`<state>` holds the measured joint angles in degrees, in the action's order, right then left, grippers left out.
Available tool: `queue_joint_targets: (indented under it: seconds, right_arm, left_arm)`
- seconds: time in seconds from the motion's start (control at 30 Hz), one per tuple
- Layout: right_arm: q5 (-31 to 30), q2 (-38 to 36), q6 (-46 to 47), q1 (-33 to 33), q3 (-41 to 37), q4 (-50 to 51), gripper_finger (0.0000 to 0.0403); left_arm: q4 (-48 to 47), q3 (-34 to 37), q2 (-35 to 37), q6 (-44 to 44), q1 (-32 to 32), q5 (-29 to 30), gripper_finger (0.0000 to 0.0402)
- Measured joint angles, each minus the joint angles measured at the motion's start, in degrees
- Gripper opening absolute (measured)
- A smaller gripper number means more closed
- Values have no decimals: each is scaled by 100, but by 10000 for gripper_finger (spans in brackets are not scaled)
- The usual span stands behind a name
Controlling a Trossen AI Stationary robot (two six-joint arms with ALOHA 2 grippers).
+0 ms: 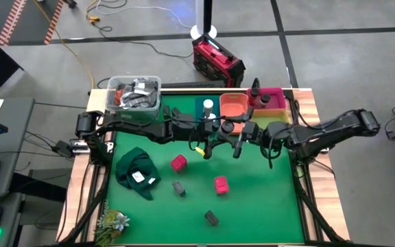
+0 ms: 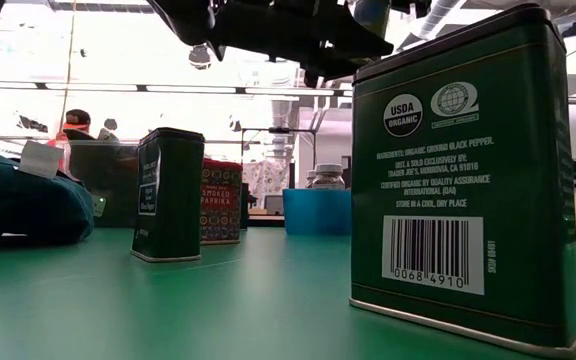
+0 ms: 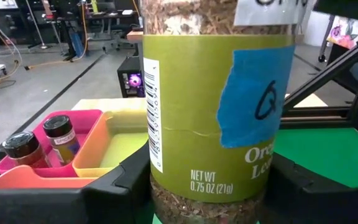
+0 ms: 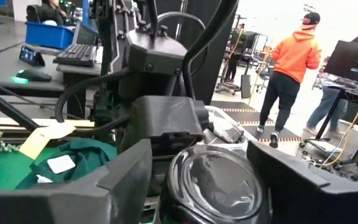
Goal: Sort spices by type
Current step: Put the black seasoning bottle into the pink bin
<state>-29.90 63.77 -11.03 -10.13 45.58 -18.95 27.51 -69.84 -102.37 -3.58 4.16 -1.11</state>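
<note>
A clear oregano jar (image 3: 216, 106) with a yellow-green label and blue tape stands upright in mid-air over the middle of the green mat. My left gripper (image 1: 218, 132) is shut on it, coming from the left. From the right, my right gripper (image 1: 238, 137) is closing on the jar's dark cap (image 4: 213, 183). On the mat lie two red-pink boxes (image 1: 178, 162) (image 1: 221, 184) and two dark grey tins (image 1: 179, 187) (image 1: 212, 218). A white-capped jar (image 1: 208, 106) stands at the far side. Two dark-capped jars (image 3: 23, 146) (image 3: 61, 134) stand in the pink bin (image 3: 92, 118). My left gripper pinches the jar's lower body (image 3: 207, 199) between its two fingers (image 3: 73, 193), at the label's lower edge. The fingers come level from the table's left. The jar stands upright in the hold, clear of the mat. My right gripper has the jar's round dark cap (image 4: 213, 183) between its two fingers (image 4: 117, 180), which come level from the table's right at the jar's top end. The fingers stand either side of the cap, not yet pressed against it.
Orange (image 1: 234, 105), pink (image 1: 269, 98) and yellow (image 1: 280, 115) bins stand at the far right. A clear tub of clutter (image 1: 134, 92) stands far left and a green cloth (image 1: 137, 171) lies on the mat's left. A small plant (image 1: 112, 221) sits at the near left corner.
</note>
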Motion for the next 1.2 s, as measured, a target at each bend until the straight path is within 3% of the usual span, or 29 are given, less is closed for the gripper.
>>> queue_joint_targets:
  seconds: [0.23,0.43,0.53,0.8,1.0,1.2]
  right_arm:
    - [1,-22,119,0,2,74,226]
    - [1,-22,180,-11,2,130,227]
    - [-13,-22,173,-16,4,183,238]
    - [-59,-23,127,-35,4,251,224]
    - [-219,-198,195,28,2,733,236]
    - [-734,-598,207,285,0,1462,229]
  left_arm:
    - [3,0,0,-80,-2,0,202]
    - [-9,0,-1,-29,-2,13,204]
    - [-45,0,-2,128,-7,289,210]
    - [-257,-14,68,-13,4,618,271]
    - [-1006,-332,151,-137,5,810,310]
    - [-1801,-483,377,-259,9,1164,315]
